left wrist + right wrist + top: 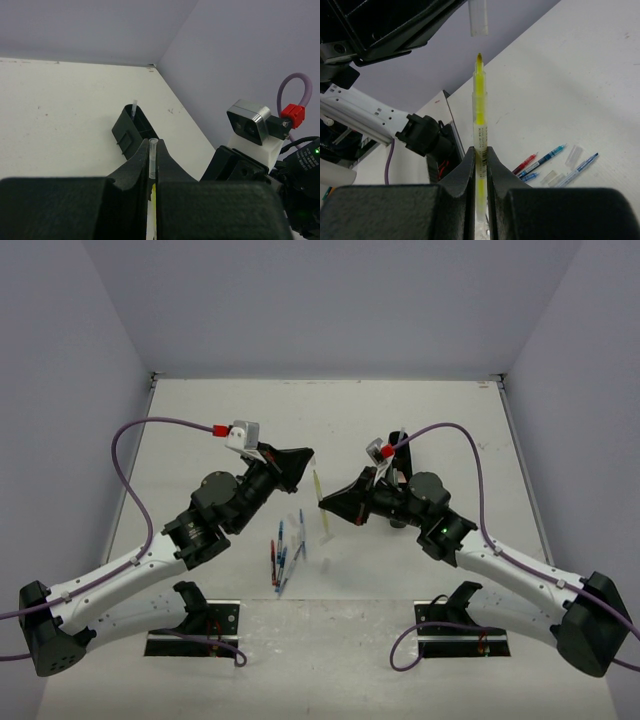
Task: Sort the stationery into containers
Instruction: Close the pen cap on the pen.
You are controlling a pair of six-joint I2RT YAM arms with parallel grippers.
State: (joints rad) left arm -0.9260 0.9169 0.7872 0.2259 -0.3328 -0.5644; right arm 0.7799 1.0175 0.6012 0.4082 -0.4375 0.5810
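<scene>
My right gripper [480, 152] is shut on a yellow highlighter [479, 110] and holds it upright, its bare tip pointing up. My left gripper [153, 145] is shut on a clear cap [153, 157]. That clear cap [479, 17] hangs just above the highlighter's tip, with a small gap between them. In the top view the two grippers [305, 458] [322, 503] meet over the middle of the table with the highlighter [318, 485] between them. The black organiser tray [131, 131] lies beyond the left gripper, with a pale piece sticking out of it.
Red and blue pens [283, 552] lie loose on the table in front of the arms. The right wrist view shows a red pen [526, 162], blue pens [547, 155] and clear caps [573, 154] below the highlighter. Grey walls close in the table on three sides.
</scene>
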